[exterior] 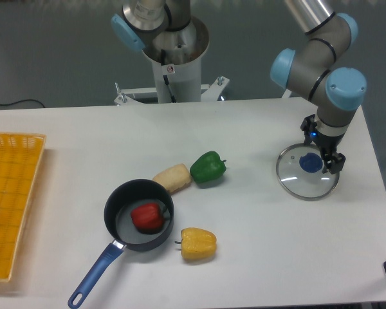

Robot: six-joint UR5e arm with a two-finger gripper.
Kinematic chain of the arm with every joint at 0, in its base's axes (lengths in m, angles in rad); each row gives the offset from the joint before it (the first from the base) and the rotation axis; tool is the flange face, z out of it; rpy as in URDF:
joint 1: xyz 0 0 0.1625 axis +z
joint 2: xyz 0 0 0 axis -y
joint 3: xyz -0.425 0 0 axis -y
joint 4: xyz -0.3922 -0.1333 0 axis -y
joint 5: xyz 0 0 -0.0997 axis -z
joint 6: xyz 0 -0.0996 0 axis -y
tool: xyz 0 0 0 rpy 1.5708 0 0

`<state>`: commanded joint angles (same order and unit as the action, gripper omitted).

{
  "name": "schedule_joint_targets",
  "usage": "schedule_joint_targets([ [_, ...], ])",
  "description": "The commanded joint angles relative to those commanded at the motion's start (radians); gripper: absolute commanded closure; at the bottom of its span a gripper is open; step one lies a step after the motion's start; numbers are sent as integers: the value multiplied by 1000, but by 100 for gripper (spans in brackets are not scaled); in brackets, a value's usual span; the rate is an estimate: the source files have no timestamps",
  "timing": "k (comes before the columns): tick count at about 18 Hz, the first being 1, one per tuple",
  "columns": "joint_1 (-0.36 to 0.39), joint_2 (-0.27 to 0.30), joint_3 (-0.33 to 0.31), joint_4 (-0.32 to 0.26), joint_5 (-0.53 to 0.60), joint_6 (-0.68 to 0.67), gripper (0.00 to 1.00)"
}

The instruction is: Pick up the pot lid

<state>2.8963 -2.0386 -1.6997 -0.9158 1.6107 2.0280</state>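
OK, from where I'm standing, nearest is the black pan (112,193), its blue handle (98,273) angled toward me and leftward. Red pepper (147,217) sits inside it. Yellow pepper (198,244) lies on the table (264,257), just right of the pan. Yellow crate (13,212) along the left edge, cut off by the view; something orange shows in it. Behind the pan: a tan, oblong piece (172,178), then green pepper (208,167) right beside it. Pot lid (289,182) is flat on the table, right side, blue knob (311,162) up, well apart from the peppers. Gripper (321,147) is at the lid's far side, fingers spread, nothing between them. Can't tell if the tips touch the lid. Dark cable (16,103) at far left.
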Motion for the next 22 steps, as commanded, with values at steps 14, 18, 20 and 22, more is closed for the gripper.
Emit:
schedule_joint_targets([
  [14, -22, -29, -1, 2, 0, -14, 0],
  [18, -22, -29, -3, 0, 0, -9, 1],
  [20, -20, -29, -3, 0, 0, -3, 1],
  [22, -17, -28, -5, 0, 0, -2, 1],
])
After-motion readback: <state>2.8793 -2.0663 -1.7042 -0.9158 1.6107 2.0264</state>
